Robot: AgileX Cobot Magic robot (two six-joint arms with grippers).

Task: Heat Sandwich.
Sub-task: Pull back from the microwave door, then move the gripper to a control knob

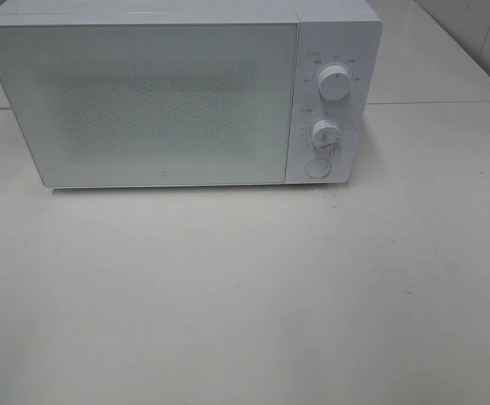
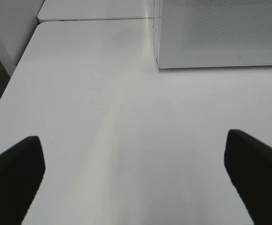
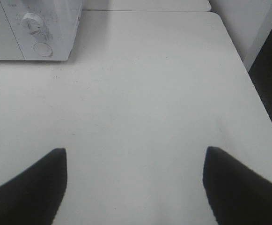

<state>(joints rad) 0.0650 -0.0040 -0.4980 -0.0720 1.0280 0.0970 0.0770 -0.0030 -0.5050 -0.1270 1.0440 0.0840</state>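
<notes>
A white microwave (image 1: 160, 97) stands at the back of the white table (image 1: 245, 295) with its door shut. Its control panel has two round knobs (image 1: 335, 83) and a round button (image 1: 317, 167). The microwave's lower left corner shows in the left wrist view (image 2: 220, 37) and its knob side in the right wrist view (image 3: 37, 28). The sandwich and the pink plate are out of view. My left gripper (image 2: 133, 176) is open and empty above the table. My right gripper (image 3: 133, 185) is open and empty above the table. Neither gripper shows in the exterior high view.
A second white table (image 1: 434, 59) stands behind, with a seam between the two. The table's left edge (image 2: 14, 79) and right edge (image 3: 248, 79) drop off to a dark floor.
</notes>
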